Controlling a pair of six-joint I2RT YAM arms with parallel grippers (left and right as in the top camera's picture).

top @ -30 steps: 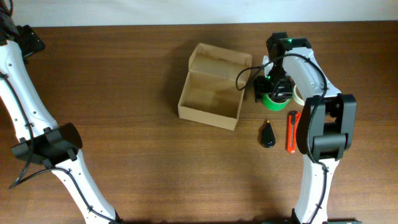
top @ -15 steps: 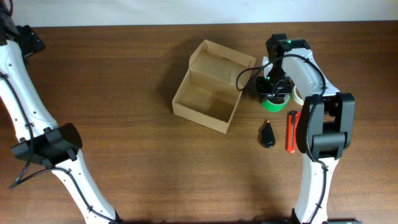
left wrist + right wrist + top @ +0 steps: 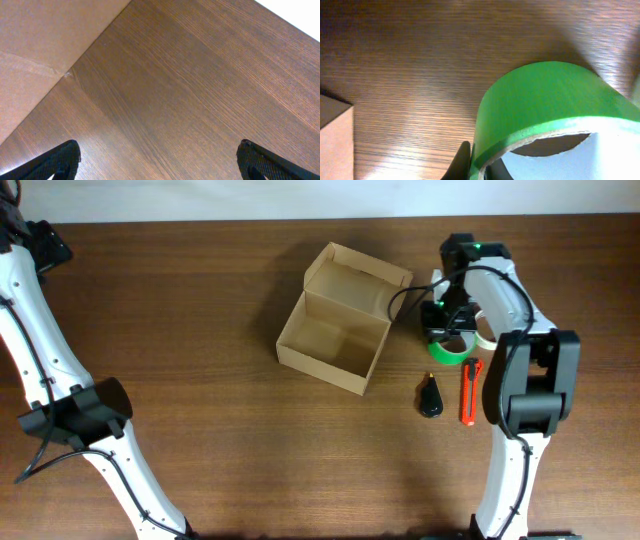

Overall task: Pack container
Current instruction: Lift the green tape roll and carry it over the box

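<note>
Right gripper (image 3: 447, 323) with green tape roll (image 3: 453, 350): shifted slightly right, away from the container (image 3: 322, 340). Jaws pinch the roll's wall. Left gripper (image 3: 158, 162): wide, empty. Container: mid-table, lid open, interior bare. Packed: nothing. Likely outstanding: roll, black object (image 3: 430, 396), orange cutter (image 3: 468, 392).

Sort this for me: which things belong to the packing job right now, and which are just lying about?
In the job: container, open; green tape roll, gripped by the right pincer.
Lying about, maybe to pack later: white tape roll, black gadget, red cutter.
</note>
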